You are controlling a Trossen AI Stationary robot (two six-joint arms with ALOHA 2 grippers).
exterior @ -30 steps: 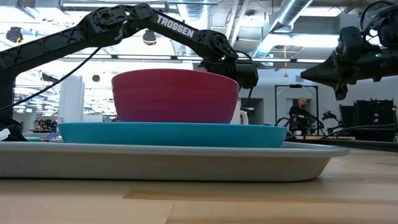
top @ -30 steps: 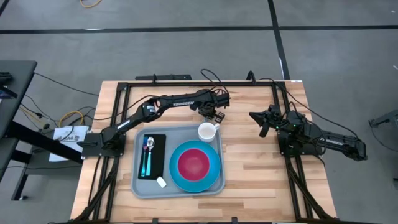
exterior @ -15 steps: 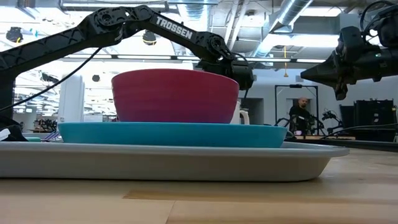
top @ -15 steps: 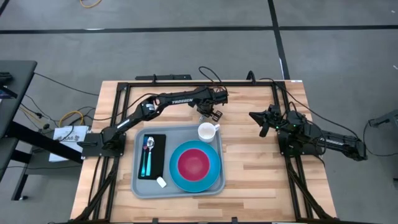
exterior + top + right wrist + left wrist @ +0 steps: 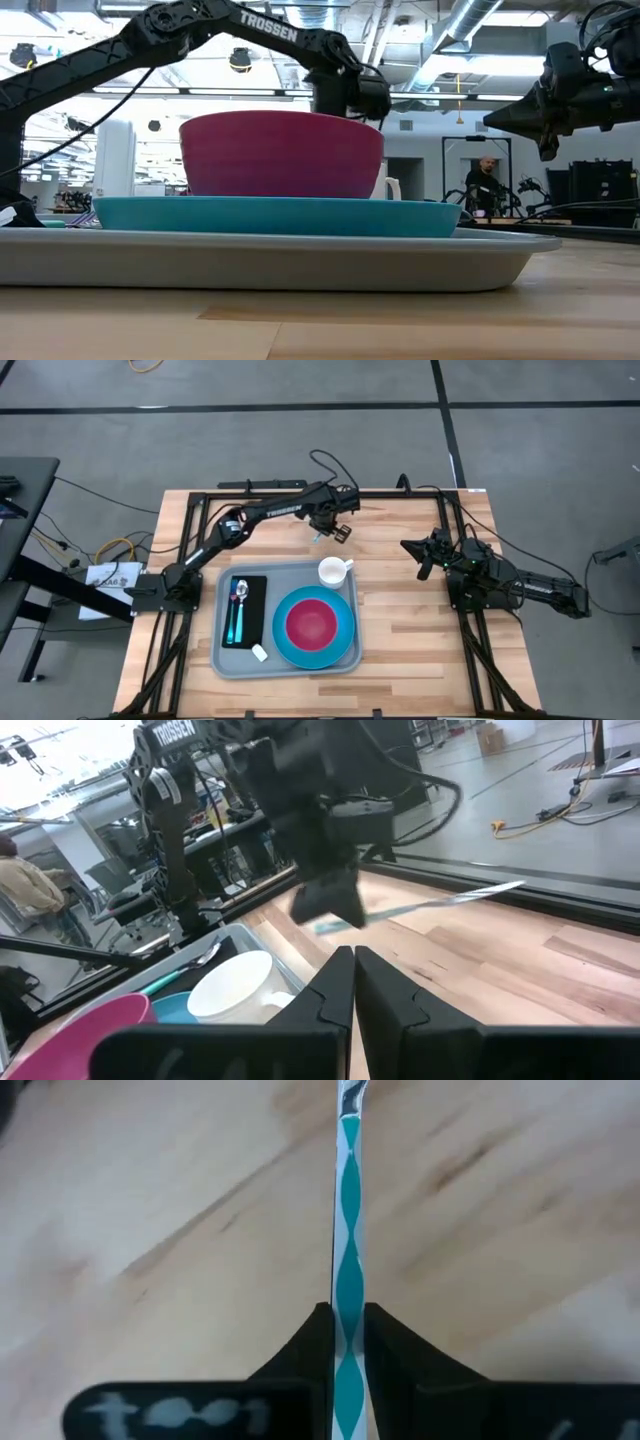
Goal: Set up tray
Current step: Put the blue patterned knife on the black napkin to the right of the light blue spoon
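Note:
The grey-blue tray (image 5: 228, 660) lies on the table. It holds a blue plate (image 5: 345, 642) with a red bowl (image 5: 312, 622), a white mug (image 5: 333, 571) and a black napkin (image 5: 255, 615) with a spoon (image 5: 240, 592) and a teal-handled utensil. My left gripper (image 5: 338, 532) is beyond the tray's far edge, above the bare wood. It is shut on another utensil (image 5: 348, 1230) with a teal-and-white handle. My right gripper (image 5: 424, 556) is shut and empty, right of the tray. My left gripper pinches the utensil's teal-and-white handle (image 5: 348, 1295) between its two fingers (image 5: 316, 1342). The fingers point down from above and lie across the utensil. The utensil is about level and lifted clear of the table, with its metal end (image 5: 490, 892) sticking out to one side.
A small white piece (image 5: 259, 652) lies on the tray's near part. Black frame rails (image 5: 300, 492) run along the table's far edge and sides. Bare wood (image 5: 410, 640) lies right of the tray. A person (image 5: 484, 180) stands far off in the room.
My left gripper has moved up and toward the table's far edge, away from the white mug and the tray.

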